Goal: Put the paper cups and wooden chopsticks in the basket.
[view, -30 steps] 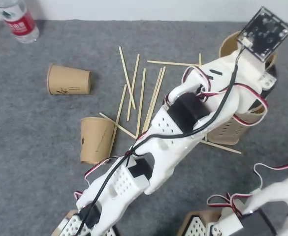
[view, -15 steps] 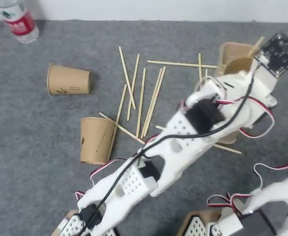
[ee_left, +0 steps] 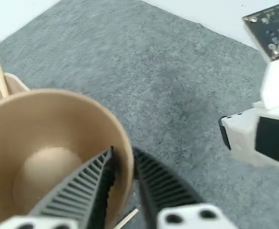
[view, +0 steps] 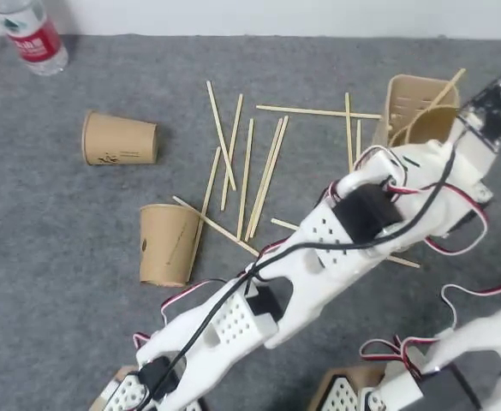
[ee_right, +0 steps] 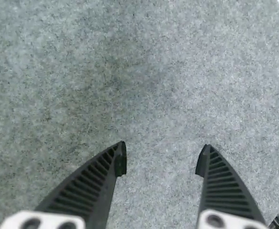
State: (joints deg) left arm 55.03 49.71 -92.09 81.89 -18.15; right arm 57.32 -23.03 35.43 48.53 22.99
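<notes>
Grey carpet (view: 62, 282) covers the table. A pale wall is seen along the far edge, and a bottle (view: 32, 34) stands at the far left corner.

1. Basket (view: 402, 98): tan, slotted, set at the far right. A leaning chopstick (view: 438, 92) is lodged in it, with its tip past the rim.

2. Held cup (ee_left: 48, 124): upright, mouth up. Its wall is pinched near the rim by the left gripper (ee_left: 122, 153), one jaw inside and one outside. The cup is placed at the basket's mouth, just beside the leaning chopstick. Whether it is seated inside cannot be told. A release is judged to be the next move, so the cup's base must be over the opening, not over the basket's wall.

3. First loose cup (view: 120, 139): on its side, well to the left, long axis across the table.

4. Second loose cup (view: 168, 243): on its side, nearer the arm bases, long axis front to back. One stick lies just beside it.

5. Chopsticks (view: 246, 167): scattered flat between the loose cups and the basket, mostly front to back, a few crossed.

6. Right gripper (ee_right: 163, 152): jaws spread wide over bare carpet, nothing between them.

Both loose cups are judged nearer the left arm. Open carpet is left on their far-left side for an approach.
</notes>
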